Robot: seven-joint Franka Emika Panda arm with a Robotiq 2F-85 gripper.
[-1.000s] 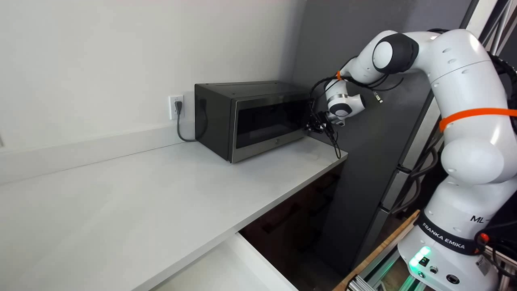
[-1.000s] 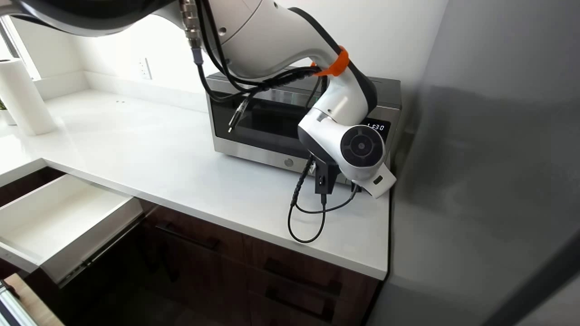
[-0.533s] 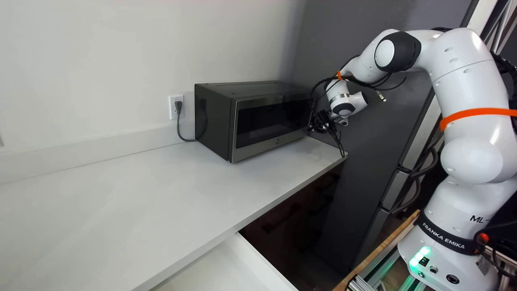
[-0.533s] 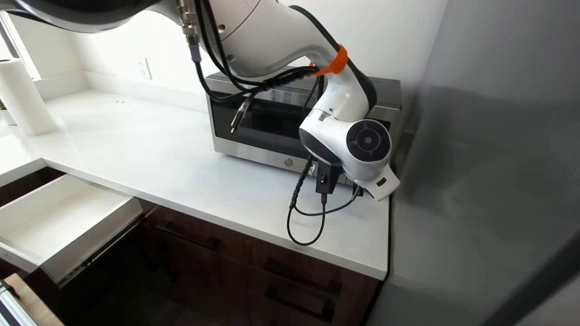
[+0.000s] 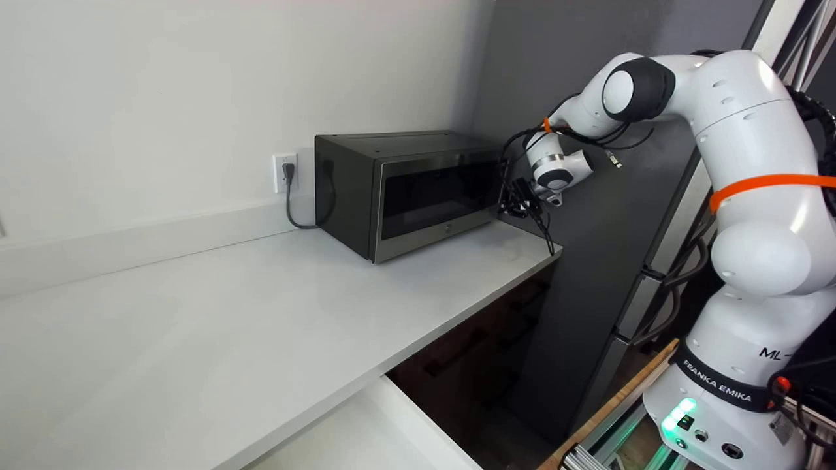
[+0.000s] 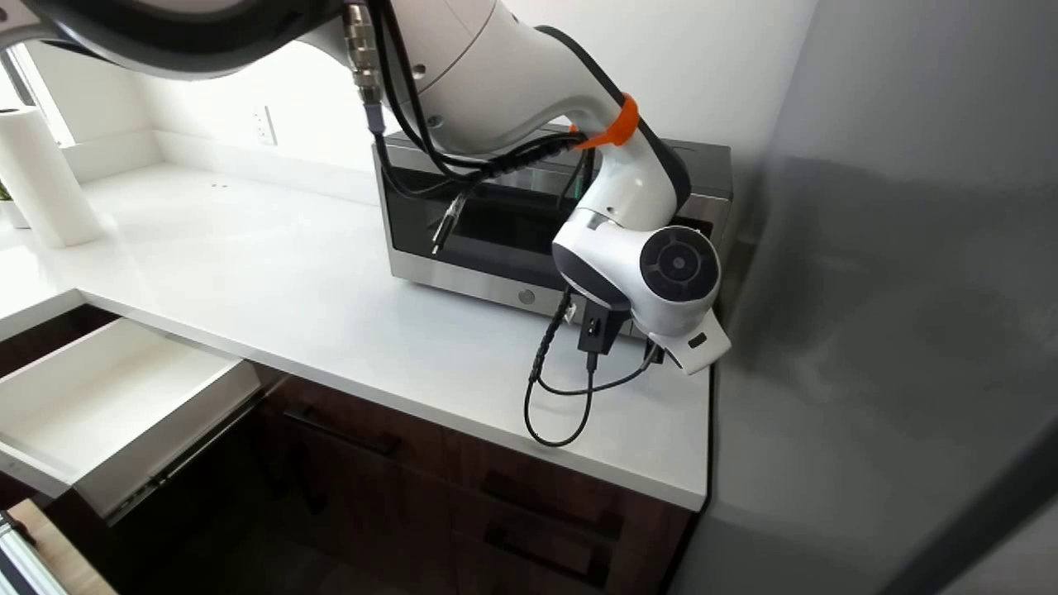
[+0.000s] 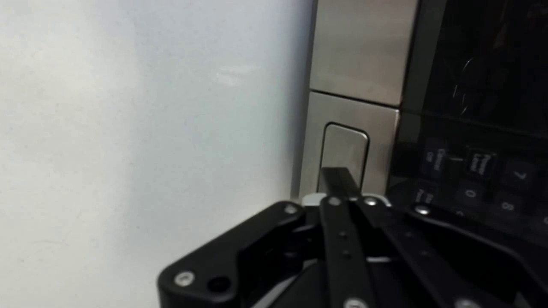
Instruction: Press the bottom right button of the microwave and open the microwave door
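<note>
The boxy dark microwave stands on the counter against the wall; it also shows in an exterior view, partly behind my arm. Its door is shut, with a dark window and a silver lower strip; the door's edge also shows in the wrist view. Below it in that view is the long silver bottom right button in its frame. My gripper is shut and empty. Its fingertips stand in front of the button and hide its lower part; I cannot tell whether they touch it. The display is mostly hidden.
A tall grey panel rises close to the right of the microwave. A white drawer stands open under the counter. Cables hang in a loop from my wrist. A paper roll stands at the far left. A keypad adjoins the button.
My wrist has shifted slightly to the right in both exterior views, and the display digits that showed earlier are now hidden behind it. The microwave and its door have not moved.
</note>
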